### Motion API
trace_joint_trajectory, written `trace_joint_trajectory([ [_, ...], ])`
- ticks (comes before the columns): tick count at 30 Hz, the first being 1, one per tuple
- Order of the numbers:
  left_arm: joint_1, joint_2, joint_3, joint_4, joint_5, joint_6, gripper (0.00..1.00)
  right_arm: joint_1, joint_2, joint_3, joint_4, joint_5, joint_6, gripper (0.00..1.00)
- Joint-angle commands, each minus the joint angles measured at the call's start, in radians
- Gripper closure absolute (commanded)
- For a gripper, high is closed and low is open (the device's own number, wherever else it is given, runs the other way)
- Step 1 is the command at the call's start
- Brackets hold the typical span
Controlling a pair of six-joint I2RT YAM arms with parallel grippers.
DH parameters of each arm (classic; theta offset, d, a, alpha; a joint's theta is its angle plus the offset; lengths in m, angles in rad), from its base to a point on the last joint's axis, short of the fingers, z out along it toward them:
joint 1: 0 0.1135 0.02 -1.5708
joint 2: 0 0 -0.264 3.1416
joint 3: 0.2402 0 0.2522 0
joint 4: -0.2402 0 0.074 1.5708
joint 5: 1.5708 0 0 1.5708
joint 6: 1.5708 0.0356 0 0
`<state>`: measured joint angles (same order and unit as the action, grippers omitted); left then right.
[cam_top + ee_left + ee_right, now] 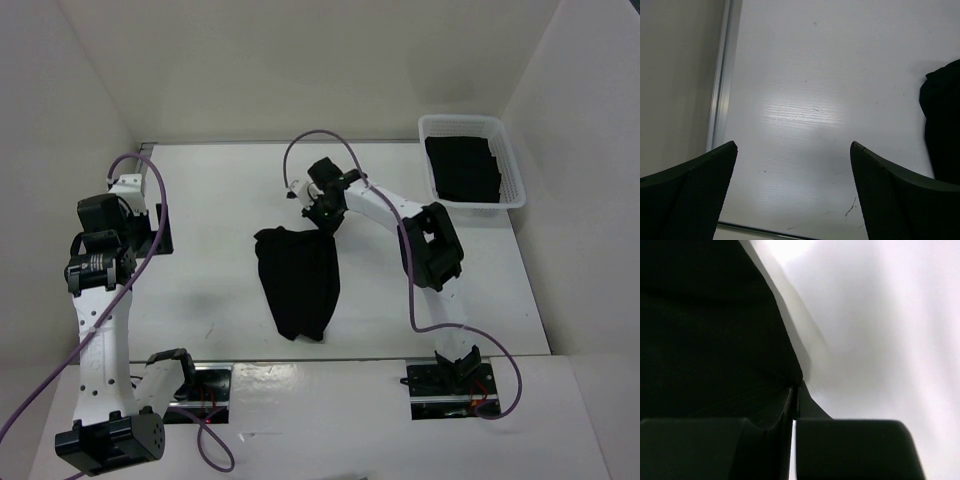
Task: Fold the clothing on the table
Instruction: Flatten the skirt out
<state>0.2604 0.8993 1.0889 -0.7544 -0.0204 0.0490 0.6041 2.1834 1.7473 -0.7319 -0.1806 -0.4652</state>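
Note:
The black clothing (300, 280) lies bunched in the middle of the white table (210, 200), narrowing toward the near edge. My right gripper (322, 215) is shut on its far right corner. The right wrist view shows the jaws of that gripper (796, 390) pressed together on the clothing (710, 330), which fills the left of that view. My left gripper (792, 145) stands open over bare table (800, 75) at the left side, nothing between its fingers. The clothing's edge (942, 125) shows at the right of the left wrist view.
A white lattice basket (510, 180) with black garments (462, 168) inside stands at the far right corner. The table's grey rail (720, 100) runs close to the left gripper. White walls enclose the left, back and right.

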Motion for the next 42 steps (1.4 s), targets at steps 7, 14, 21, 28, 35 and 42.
trace_joint_trajectory([
  [7,0.007,-0.014,0.000,0.030,0.014,-0.008,0.00,-0.168,-0.332,0.352,-0.122,-0.039,0.037,1.00],
  [14,0.007,-0.014,0.000,0.030,0.014,-0.008,0.00,-0.300,-0.442,0.477,-0.169,-0.195,0.051,1.00],
  [21,0.007,-0.023,0.000,0.030,0.014,-0.008,0.00,-0.268,-0.452,0.480,-0.198,-0.247,0.030,1.00],
  [28,0.007,-0.023,0.000,0.030,0.014,-0.008,0.00,0.082,-0.400,0.200,-0.187,-0.120,-0.030,0.68],
  [35,0.016,-0.023,-0.009,0.030,0.014,-0.008,0.00,0.330,-0.277,0.092,-0.187,-0.094,-0.041,0.19],
  [42,0.016,-0.023,-0.009,0.030,0.014,-0.008,0.00,0.330,-0.345,0.045,-0.100,0.093,-0.041,0.16],
])
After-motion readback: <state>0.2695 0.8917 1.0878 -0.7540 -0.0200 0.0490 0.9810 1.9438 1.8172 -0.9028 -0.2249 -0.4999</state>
